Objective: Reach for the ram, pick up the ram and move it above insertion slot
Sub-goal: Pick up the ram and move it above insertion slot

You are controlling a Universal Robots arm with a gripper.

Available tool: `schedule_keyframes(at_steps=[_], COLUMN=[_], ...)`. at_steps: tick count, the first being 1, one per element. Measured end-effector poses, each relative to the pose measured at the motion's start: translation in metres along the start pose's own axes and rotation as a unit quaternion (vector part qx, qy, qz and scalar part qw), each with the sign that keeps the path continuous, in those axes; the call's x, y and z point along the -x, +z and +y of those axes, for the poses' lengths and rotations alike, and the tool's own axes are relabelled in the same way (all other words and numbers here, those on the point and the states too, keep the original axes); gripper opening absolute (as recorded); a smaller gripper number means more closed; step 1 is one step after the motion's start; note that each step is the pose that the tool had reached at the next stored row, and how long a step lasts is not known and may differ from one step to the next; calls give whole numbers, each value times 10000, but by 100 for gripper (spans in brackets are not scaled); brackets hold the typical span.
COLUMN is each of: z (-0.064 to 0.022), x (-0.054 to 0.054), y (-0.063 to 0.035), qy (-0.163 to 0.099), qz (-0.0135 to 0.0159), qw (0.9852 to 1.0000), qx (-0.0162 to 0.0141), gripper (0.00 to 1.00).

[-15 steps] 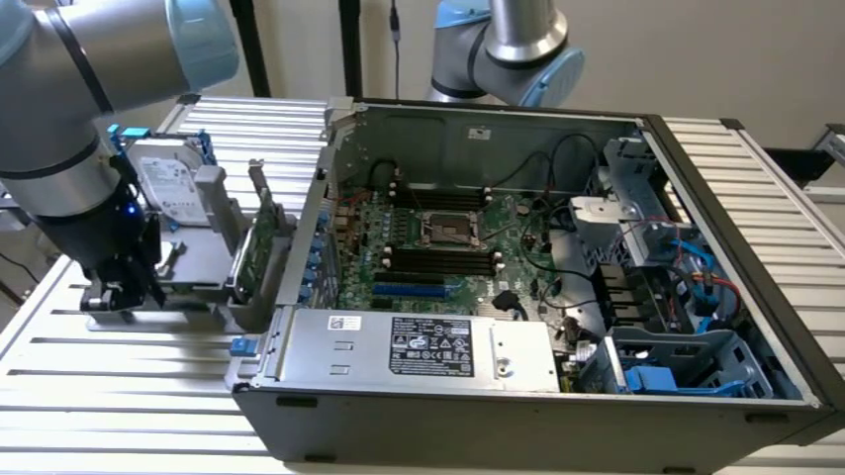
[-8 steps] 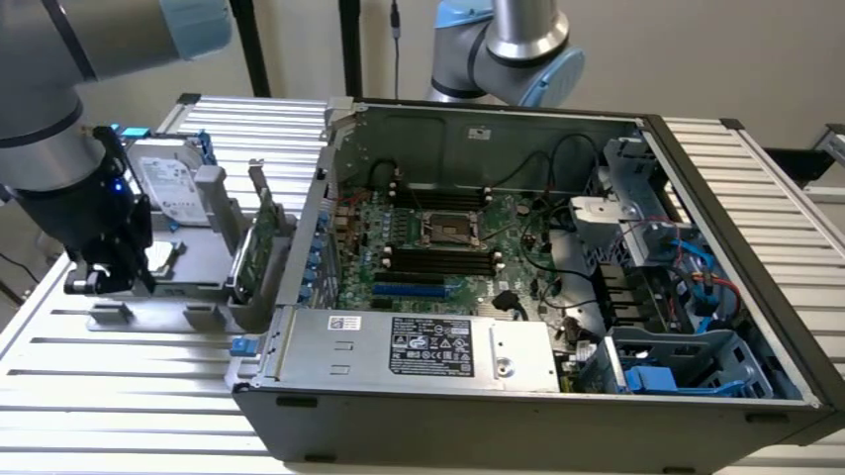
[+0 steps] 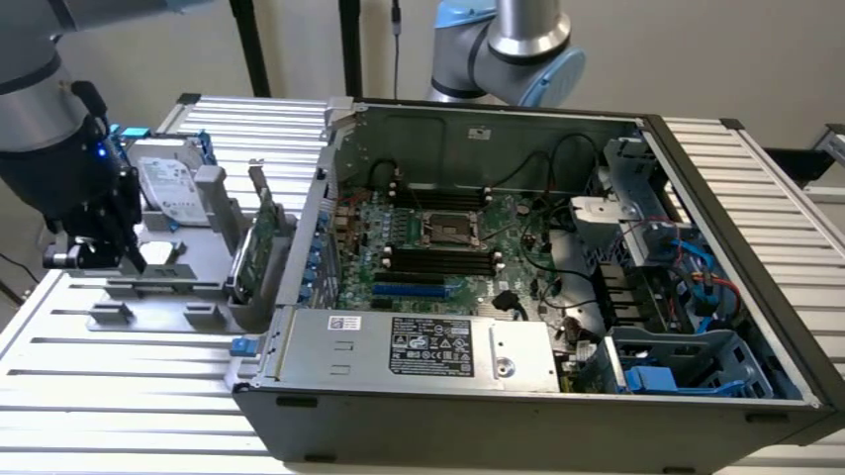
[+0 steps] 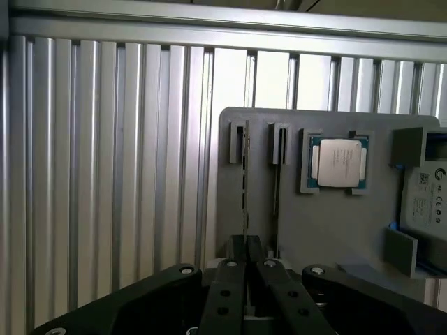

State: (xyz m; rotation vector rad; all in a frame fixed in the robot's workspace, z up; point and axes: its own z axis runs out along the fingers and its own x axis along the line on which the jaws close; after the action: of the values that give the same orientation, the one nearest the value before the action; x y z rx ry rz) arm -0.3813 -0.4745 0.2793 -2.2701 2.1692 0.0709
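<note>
Your gripper (image 4: pixel 246 244) sits low over the grey holder (image 4: pixel 328 230), its pads drawn together on the thin top edge of the ram (image 4: pixel 246 181), which stands on edge in its slot. A second stick (image 4: pixel 277 188) stands just beside it, so room on that side is tight; the other side runs out to the holder's edge and the bare slatted table (image 4: pixel 105 174). Farther along the holder lie a processor (image 4: pixel 339 162) and a hard drive (image 4: pixel 427 199), whose label print is too small to read. The open computer case (image 3: pixel 528 297) stands beside the holder, its dark memory slots (image 3: pixel 442 259) uncovered.
</note>
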Motion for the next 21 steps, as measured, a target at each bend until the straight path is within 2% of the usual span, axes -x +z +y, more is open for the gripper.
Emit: schedule_keyframes(at_steps=[7, 16, 21], z=[-108, -454, -619], x=[5, 4, 7], y=[-314, -682, -835], qy=[0, 0, 0], qz=[-1, -5, -17], qw=[10000, 10000, 10000], qx=[13, 35, 41], gripper=[13, 13, 13])
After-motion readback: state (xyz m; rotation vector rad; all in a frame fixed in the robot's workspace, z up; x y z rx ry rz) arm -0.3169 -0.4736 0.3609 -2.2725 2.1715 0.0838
